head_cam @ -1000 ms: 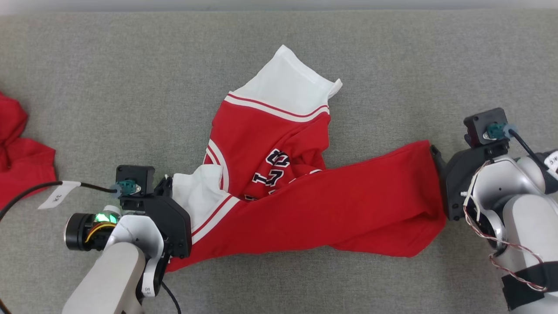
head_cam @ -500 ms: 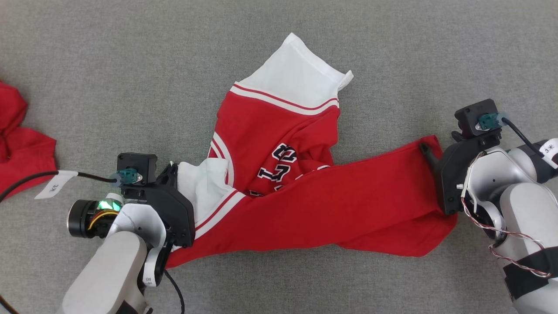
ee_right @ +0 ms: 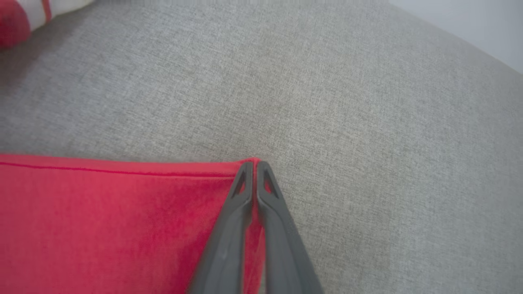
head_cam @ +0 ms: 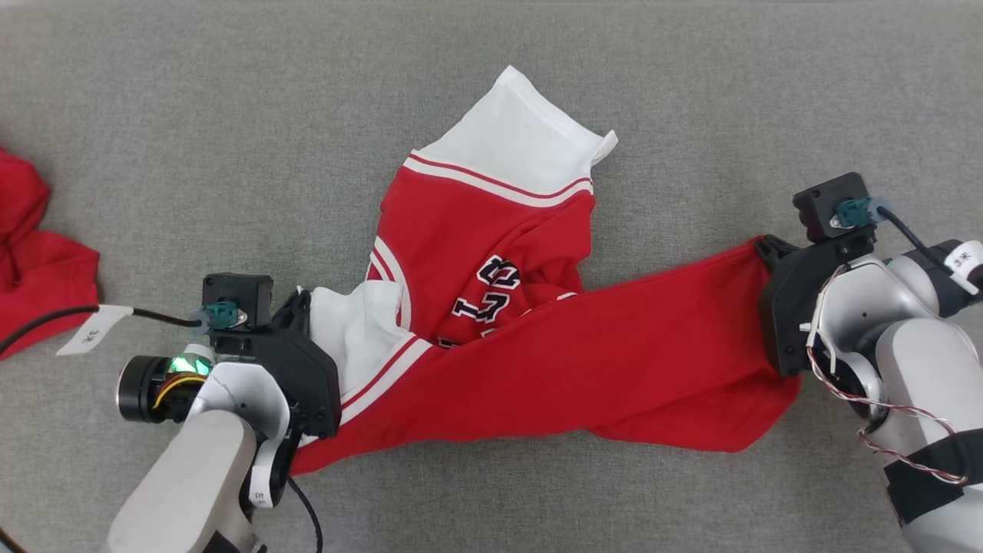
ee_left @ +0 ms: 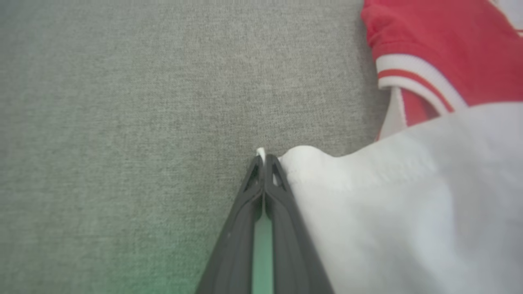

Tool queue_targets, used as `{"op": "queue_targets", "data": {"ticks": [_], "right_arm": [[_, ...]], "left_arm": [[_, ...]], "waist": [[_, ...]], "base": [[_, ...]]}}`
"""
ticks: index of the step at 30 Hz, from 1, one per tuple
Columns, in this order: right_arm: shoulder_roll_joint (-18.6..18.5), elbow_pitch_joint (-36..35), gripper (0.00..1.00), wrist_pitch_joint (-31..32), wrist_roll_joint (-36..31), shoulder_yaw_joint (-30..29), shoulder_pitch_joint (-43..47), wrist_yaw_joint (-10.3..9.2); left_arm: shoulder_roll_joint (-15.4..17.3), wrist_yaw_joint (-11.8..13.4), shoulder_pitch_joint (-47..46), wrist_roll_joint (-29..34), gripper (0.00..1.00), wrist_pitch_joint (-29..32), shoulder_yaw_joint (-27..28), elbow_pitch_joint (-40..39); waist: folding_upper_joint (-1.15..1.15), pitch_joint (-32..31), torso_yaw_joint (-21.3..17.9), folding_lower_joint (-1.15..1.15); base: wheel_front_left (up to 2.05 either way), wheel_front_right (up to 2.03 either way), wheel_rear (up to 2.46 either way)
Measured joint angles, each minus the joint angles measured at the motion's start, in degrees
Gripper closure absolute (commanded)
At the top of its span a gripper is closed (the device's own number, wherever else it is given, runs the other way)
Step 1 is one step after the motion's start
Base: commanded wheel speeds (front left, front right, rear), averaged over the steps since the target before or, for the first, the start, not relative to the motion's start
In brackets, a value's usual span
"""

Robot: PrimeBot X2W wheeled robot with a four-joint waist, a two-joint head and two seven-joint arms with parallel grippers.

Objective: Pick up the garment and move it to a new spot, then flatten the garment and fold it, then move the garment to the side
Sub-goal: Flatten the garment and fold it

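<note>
Left hand (ee_left: 263, 157) pinches the garment's (head_cam: 537, 361) white edge, right hand (ee_right: 254, 163) its red corner (another red cloth (head_cam: 38, 269) lies apart).

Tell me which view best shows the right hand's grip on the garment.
The right wrist view: the right hand is shut on the red corner of the garment, seen close. The head view shows that hand from above, the pinch itself unclear. The left wrist view shows the left hand pinching the garment's white edge.

Right hand (ee_right: 255, 163), spread open beside the red hem corner of the garment (head_cam: 614, 361) a second ago, has now clamped shut on that corner; the head camera has meanwhile shifted slightly
</note>
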Motion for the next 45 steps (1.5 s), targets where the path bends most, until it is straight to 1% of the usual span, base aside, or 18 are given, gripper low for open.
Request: {"op": "queue_targets", "data": {"ticks": [6,9,10,11,13,15,16,19,20,22,25,29,31,34,37,40,44,45], "right_arm": [[0.13,-1.24,1.00,-3.01,1.52,-1.66,0.00,0.00],[0.80,-2.33,1.00,-4.86,3.68,-2.79,-0.03,0.00],[1.14,-2.97,1.00,-5.53,4.87,-3.30,-0.07,0.00],[1.67,-4.07,1.00,-6.67,7.05,-4.25,-0.35,0.00],[2.55,-5.46,1.00,-7.97,9.77,-5.59,-1.31,0.00],[2.68,-7.12,1.00,-8.99,11.90,-5.87,-2.81,0.00],[2.97,-7.58,1.00,-9.20,13.27,-6.20,-3.75,0.00],[3.13,-8.75,1.00,-9.40,16.46,-6.25,-7.33,0.00],[3.27,-8.65,1.00,-9.43,17.58,-6.28,-8.90,0.00],[3.23,-7.99,1.00,-9.40,18.40,-5.78,-12.63,0.00],[3.86,-5.78,1.00,-10.63,19.39,-5.55,-19.64,0.00],[3.55,-1.49,1.00,-15.72,16.66,-5.24,-29.27,0.00],[4.52,0.73,1.00,-19.69,14.58,-5.90,-33.86,0.00],[6.35,4.35,1.00,-25.79,11.61,-7.35,-40.17,0.00],[7.44,6.81,1.00,-29.64,10.06,-8.17,-43.62,0.00],[7.61,10.29,1.00,-35.21,6.19,-9.10,-49.01,0.00],[6.51,12.90,1.00,-43.00,0.48,-10.81,-55.65,0.00],[6.42,13.18,1.00,-44.78,-1.15,-11.17,-56.60,0.00]], "left_arm": [[-0.14,0.45,0.17,-0.88,1.00,-4.64,1.90,-1.43],[-0.60,-0.24,-0.04,-2.83,1.00,-8.13,4.57,-3.49],[-1.12,-0.90,-0.12,-4.55,1.00,-9.33,5.84,-4.49],[-2.16,-3.33,-0.59,-8.36,1.00,-11.09,8.26,-6.76],[-2.12,-5.95,-2.13,-11.26,1.00,-12.37,10.50,-8.93],[-1.44,-7.43,-3.78,-13.74,1.00,-12.07,12.93,-10.68],[-1.47,-7.65,-4.59,-16.18,1.00,-11.37,14.37,-11.45],[-1.35,-9.38,-9.01,-22.70,1.00,-7.32,17.91,-14.35],[-0.92,-9.39,-10.83,-23.99,1.00,-6.51,18.90,-14.94],[1.65,-9.01,-14.82,-24.01,1.00,-5.19,20.53,-15.73],[3.90,-6.83,-22.40,-22.40,1.00,-6.45,23.57,-16.67],[3.77,-7.14,-33.66,-20.94,1.00,-12.61,26.05,-17.15],[3.76,-8.06,-39.18,-18.93,1.00,-16.12,26.46,-16.39],[3.89,-8.15,-47.14,-14.49,1.00,-23.04,26.84,-14.44],[3.32,-8.65,-51.66,-13.81,1.00,-27.24,27.42,-13.22],[1.86,-11.27,-56.77,-13.76,1.00,-30.40,28.05,-11.17],[-0.36,-15.21,-61.82,-14.23,1.00,-31.88,29.19,-11.81],[-0.01,-15.90,-62.32,-12.50,1.00,-32.01,28.96,-12.74]], "waist": [[0.01,-1.07,-0.08,0.02],[0.01,-1.68,-0.25,0.02],[0.01,-1.92,-0.34,0.02],[0.01,-2.35,-0.59,0.01],[0.01,-2.62,-1.07,0.01],[0.01,-2.65,-1.67,0.01],[0.01,-2.52,-1.96,0.00],[0.01,-1.36,-2.68,0.01],[0.01,-0.78,-2.92,0.01],[0.01,0.70,-3.38,0.00],[0.00,3.66,-4.09,0.01],[0.01,8.25,-5.20,0.02],[0.01,10.44,-5.85,0.02],[0.02,13.38,-6.95,0.02],[0.01,14.98,-7.79,0.02],[0.01,16.58,-9.26,0.02],[0.00,18.34,-10.40,0.00],[0.01,18.73,-10.54,0.00]], "base": [[0.00,0.00,0.00],[0.00,0.00,0.00],[0.00,0.00,0.00],[0.00,0.00,0.00],[0.00,0.00,0.00],[0.00,0.00,0.00],[0.00,0.00,0.00],[0.00,0.00,0.00],[0.00,0.00,0.00],[0.00,0.00,0.00],[0.00,0.00,0.00],[0.00,0.00,0.00],[0.00,0.00,0.00],[0.00,0.00,0.00],[0.00,0.00,0.00],[0.00,0.00,0.00],[0.00,0.00,0.00],[0.00,0.00,0.00]]}}
